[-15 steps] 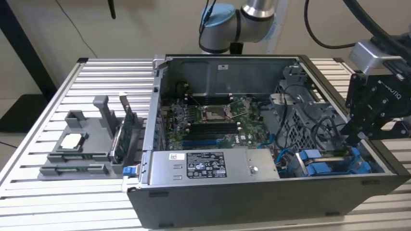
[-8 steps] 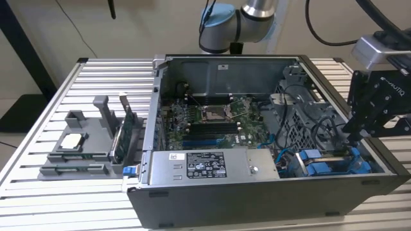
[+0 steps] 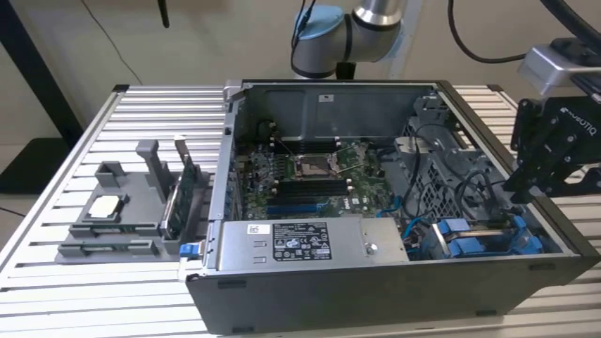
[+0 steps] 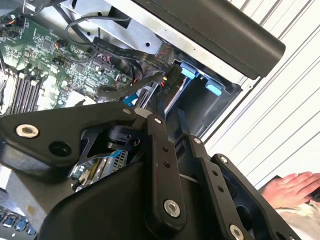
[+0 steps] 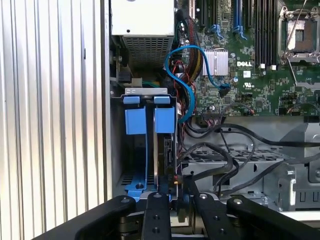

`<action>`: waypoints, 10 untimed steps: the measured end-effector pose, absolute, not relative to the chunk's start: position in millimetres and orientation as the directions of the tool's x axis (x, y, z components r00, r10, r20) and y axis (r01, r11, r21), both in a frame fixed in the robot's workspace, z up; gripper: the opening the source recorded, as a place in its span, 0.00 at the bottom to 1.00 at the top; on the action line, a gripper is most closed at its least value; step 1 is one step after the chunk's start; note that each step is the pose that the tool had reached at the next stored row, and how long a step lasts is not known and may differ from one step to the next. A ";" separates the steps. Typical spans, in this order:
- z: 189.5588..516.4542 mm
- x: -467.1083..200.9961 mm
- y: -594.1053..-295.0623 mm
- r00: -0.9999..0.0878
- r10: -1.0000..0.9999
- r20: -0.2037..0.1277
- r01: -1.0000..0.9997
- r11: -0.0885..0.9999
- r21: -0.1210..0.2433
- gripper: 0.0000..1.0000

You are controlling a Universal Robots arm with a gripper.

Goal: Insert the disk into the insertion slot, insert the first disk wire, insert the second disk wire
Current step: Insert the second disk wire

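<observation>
Two blue carriers (image 3: 488, 244): side by side in the drive cage (image 5: 145, 91), at one corner of the open computer case (image 3: 376, 296) on the slatted bench (image 3: 56, 296).
Disk (image 5: 165, 150): on edge in the insertion slot (image 5: 161, 92), blue tab up and dark flank below. It looks pushed home, level with its neighbour.
Neighbour carrier (image 5: 135, 120): appears to be a bare frame with no drive in it.
Gripper (image 5: 178, 201): over the cage end of the case, at the exterior view's right (image 3: 530, 184).
Fingers (image 5: 156, 215): apart, with a plain gap between them. A dark lump sits in that gap, either a connector or part of the disk, I cannot tell which. Nor can I be sure whether they hold anything.
Disk to fingers: the end of the disk away from its tab lies just under the gap. Contact does not show.
Black wires (image 5: 235, 155): cross the perforated cage top and end close beside that end of the disk. Plugged in or loose, I cannot tell.
Blue cable (image 5: 187, 75): loops over the motherboard (image 5: 250, 85), near the carriers.
Step in hand: my judgement is that the disk is seated and the work stands at the wires, likely the first.
What that calls for: a connector held square to the disk's end in a narrow bay, with the loose cables kept from snagging.
Person's hand (image 4: 292, 187): resting on the bench, well apart from the case.
</observation>
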State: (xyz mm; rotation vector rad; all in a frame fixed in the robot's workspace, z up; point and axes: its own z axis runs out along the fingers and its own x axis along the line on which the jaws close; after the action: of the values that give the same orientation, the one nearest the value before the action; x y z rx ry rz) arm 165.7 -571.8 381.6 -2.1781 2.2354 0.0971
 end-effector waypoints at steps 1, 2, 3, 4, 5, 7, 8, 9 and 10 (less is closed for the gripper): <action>381.7 166.5 -571.6 -0.027 -0.998 -0.057 -0.999 0.025 0.031 0.27; 381.6 167.6 -571.4 -0.027 -0.998 -0.057 -0.999 0.025 0.031 0.27; 381.6 169.5 -571.3 -0.027 -0.998 -0.057 -0.999 0.025 0.031 0.27; 381.6 171.9 -571.2 -0.026 -0.998 -0.057 -0.999 0.025 0.032 0.27; 381.5 174.3 -571.1 -0.026 -0.998 -0.057 -0.999 0.024 0.032 0.27; 381.4 179.1 -571.1 -0.025 -0.998 -0.057 -0.999 0.023 0.034 0.27; 381.3 181.0 -571.1 -0.025 -0.998 -0.057 -0.999 0.023 0.034 0.27; 381.1 182.5 -571.1 -0.025 -0.998 -0.057 -0.999 0.023 0.034 0.27; 381.1 184.0 -571.1 -0.024 -0.998 -0.057 -0.999 0.022 0.034 0.27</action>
State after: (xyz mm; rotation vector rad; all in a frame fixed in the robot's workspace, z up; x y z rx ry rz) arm 184.0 -571.1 381.1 -2.1826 2.2338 0.1005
